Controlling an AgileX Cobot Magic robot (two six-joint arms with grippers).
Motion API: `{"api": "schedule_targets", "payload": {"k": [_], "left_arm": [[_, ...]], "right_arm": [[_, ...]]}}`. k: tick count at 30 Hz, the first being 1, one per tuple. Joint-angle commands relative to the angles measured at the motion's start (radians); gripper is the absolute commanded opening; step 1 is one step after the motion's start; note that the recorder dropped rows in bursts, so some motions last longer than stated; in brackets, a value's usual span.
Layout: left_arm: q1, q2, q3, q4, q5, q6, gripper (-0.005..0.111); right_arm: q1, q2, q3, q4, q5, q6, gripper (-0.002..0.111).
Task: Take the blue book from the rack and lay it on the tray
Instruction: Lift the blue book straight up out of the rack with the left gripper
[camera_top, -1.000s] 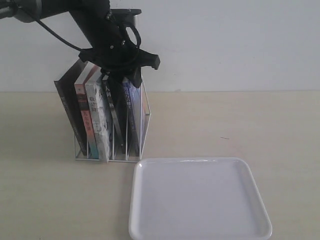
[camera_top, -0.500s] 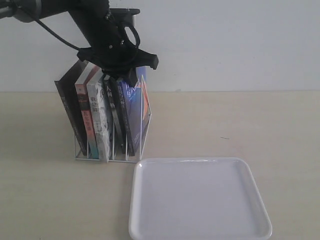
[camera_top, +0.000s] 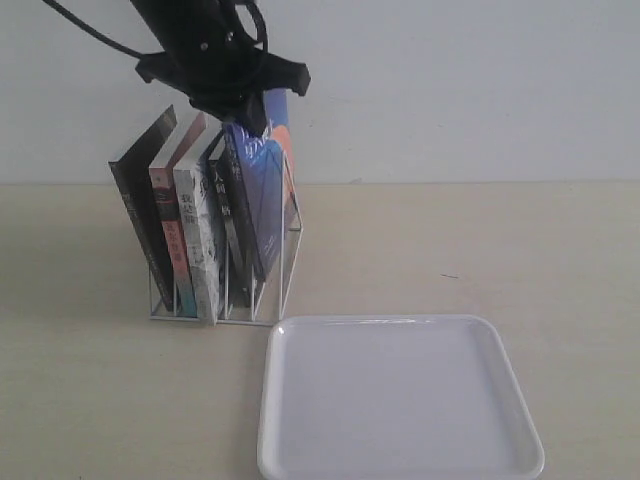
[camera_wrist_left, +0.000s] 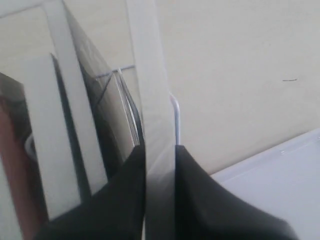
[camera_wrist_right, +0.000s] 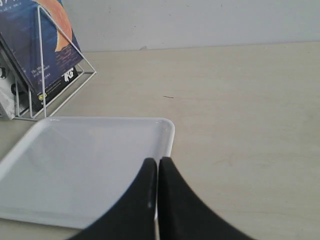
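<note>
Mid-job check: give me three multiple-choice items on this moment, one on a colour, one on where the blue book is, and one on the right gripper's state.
1. What colour is the tray?
A. blue
B. white
C. black

2. Where is the lower end of the blue book?
A. between the wires of the rack
B. on the tray
C. flat on the table

3. How is the right gripper?
A. wide open
B. shut on the blue book
C. shut, holding nothing

Answers:
1 B: the tray is plain white all over.
2 A: the left gripper pinches the book's top, and its lower end sits within the rack.
3 C: in the right wrist view its fingers meet with nothing between them.
</note>
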Motion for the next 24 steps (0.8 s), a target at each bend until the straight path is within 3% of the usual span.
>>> {"api": "schedule_targets", "payload": {"k": [1, 24], "left_arm": [[-0.002, -0.076, -0.017, 0.019, 0.007, -0.001, 0.004], [-0.002, -0.379, -0.017, 0.019, 0.07, 0.052, 0.004]], "right_arm": [[-0.006, -0.004, -0.001, -0.008, -0.011, -0.007, 0.0], [-0.006, -0.004, -0.001, -0.008, -0.011, -0.007, 0.0]]}}
